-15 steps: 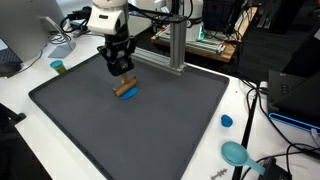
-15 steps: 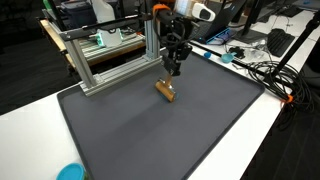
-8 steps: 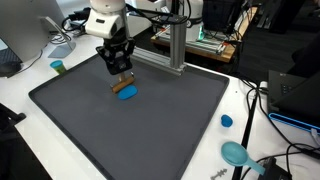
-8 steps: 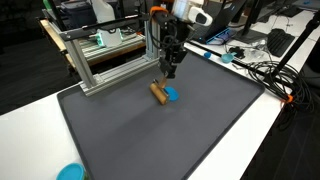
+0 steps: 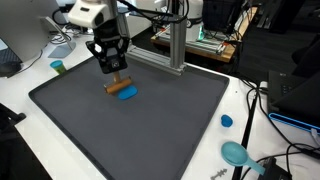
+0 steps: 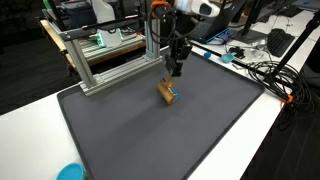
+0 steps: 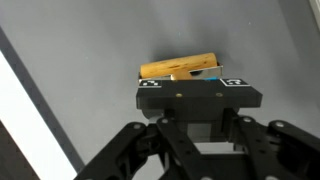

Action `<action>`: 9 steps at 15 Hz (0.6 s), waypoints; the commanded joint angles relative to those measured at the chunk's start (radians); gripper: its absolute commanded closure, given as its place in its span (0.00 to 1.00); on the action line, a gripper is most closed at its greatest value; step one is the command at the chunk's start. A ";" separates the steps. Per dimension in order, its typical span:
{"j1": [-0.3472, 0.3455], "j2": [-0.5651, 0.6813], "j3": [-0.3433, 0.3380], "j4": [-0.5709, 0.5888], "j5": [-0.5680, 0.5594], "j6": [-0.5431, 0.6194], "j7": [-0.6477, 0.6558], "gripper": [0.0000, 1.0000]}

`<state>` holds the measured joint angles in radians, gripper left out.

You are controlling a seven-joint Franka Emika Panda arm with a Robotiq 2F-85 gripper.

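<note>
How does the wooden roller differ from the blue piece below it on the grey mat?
The wooden roller is tan and long, like a rod; the blue piece is bright blue and looks rounder and flatter. In the wrist view the wooden roller shows plainly, the blue piece only as a sliver behind it. The roller is held up in the gripper; the blue piece lies on the grey mat.

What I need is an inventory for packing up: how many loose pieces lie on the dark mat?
1. A wooden roller is held above the mat, between the fingers. A blue piece lies on the mat below it. Something small might be hidden under the fingers.
</note>
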<state>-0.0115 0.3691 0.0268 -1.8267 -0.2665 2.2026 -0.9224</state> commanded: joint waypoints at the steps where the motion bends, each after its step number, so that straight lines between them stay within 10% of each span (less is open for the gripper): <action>1: -0.025 -0.153 0.044 -0.009 0.131 -0.002 -0.004 0.78; 9: 0.002 -0.370 0.035 -0.074 0.286 0.004 0.016 0.78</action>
<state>-0.0155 0.0821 0.0697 -1.8247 -0.0290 2.1928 -0.9299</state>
